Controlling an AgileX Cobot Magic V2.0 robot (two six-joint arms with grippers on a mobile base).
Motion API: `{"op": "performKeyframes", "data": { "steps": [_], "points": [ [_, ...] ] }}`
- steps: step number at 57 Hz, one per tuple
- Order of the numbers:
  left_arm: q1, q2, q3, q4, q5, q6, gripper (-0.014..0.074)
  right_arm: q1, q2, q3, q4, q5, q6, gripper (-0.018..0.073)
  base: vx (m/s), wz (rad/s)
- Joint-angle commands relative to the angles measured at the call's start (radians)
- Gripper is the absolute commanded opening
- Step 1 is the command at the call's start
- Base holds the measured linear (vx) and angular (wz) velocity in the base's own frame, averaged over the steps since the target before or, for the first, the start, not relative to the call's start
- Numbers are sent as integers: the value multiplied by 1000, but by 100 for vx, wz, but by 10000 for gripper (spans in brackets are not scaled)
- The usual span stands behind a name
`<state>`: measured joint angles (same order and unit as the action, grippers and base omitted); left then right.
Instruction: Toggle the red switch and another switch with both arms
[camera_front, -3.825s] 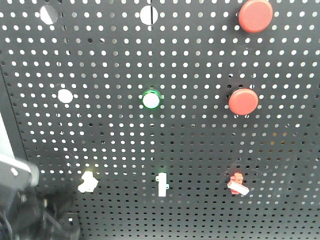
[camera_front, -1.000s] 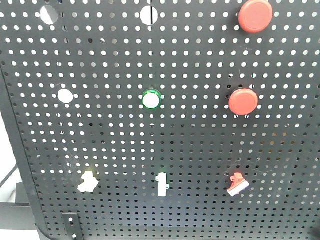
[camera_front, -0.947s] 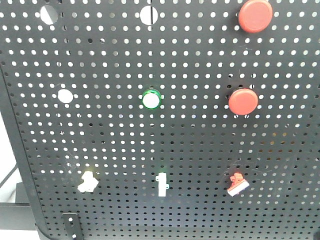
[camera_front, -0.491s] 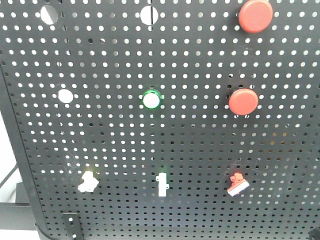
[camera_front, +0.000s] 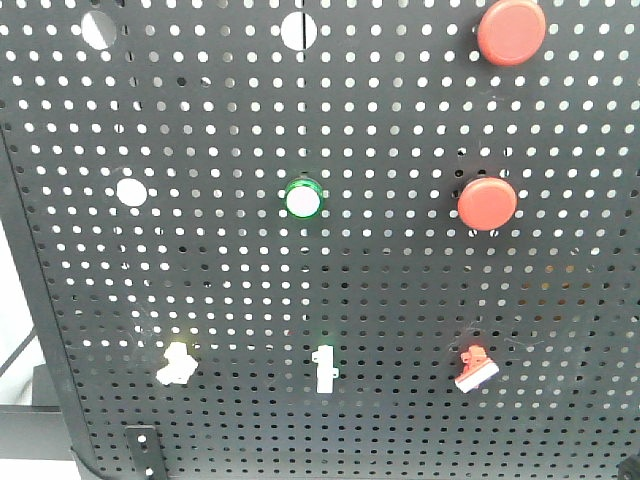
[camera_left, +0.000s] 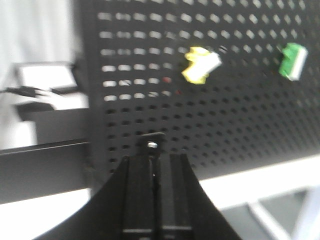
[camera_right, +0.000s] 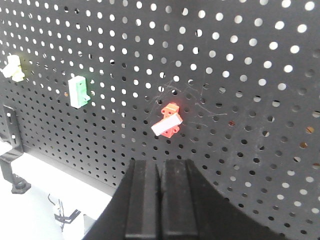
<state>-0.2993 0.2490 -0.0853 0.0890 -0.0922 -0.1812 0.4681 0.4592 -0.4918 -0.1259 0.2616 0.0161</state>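
The red switch (camera_front: 476, 368) is a small red toggle with a white lever, low on the right of the black pegboard (camera_front: 400, 280). In the right wrist view the red switch (camera_right: 168, 125) sits just above my right gripper (camera_right: 160, 162), apart from it; the jaws are shut on nothing. The other switch, pale yellow (camera_front: 174, 364), is low on the left. The left wrist view is blurred: the yellow switch (camera_left: 201, 65) lies well above and right of my left gripper (camera_left: 156, 157), which is shut and empty. Neither gripper shows in the front view.
A white toggle on a green base (camera_front: 323, 368) stands between the two switches. Two large round red push buttons (camera_front: 511, 32) (camera_front: 487, 203) and a green-ringed button (camera_front: 302, 199) sit higher up. A black bracket (camera_left: 152, 137) is right ahead of the left gripper.
The left arm seen at the lower left 3.8 s ago has left the front view. The red switch's lever has gone from slanting down-right to slanting up-right. Nothing on the board moved in the last second.
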Motion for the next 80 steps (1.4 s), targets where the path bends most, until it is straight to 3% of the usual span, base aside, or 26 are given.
{"op": "performKeyframes", "data": {
  "steps": [1, 6, 9, 16, 80],
  "points": [
    [44, -109, 59, -59, -123, 40, 3, -4, 2, -30, -14, -91, -1, -6, 0, 0],
    [75, -211, 138, -59, -115, 40, 3, -4, 2, -30, -14, -91, -1, -6, 0, 0],
    [86, -259, 129, -55, 8, 55, 3, -4, 2, -30, -14, -91, -1, -6, 0, 0],
    [89, -280, 131, -54, 68, 87, 3, -4, 2, -30, -14, -89, -1, -6, 0, 0],
    [89, -280, 131, -58, 73, 89, 3, -4, 2, -30, -13, -76, -5, -6, 0, 0]
  ]
}}
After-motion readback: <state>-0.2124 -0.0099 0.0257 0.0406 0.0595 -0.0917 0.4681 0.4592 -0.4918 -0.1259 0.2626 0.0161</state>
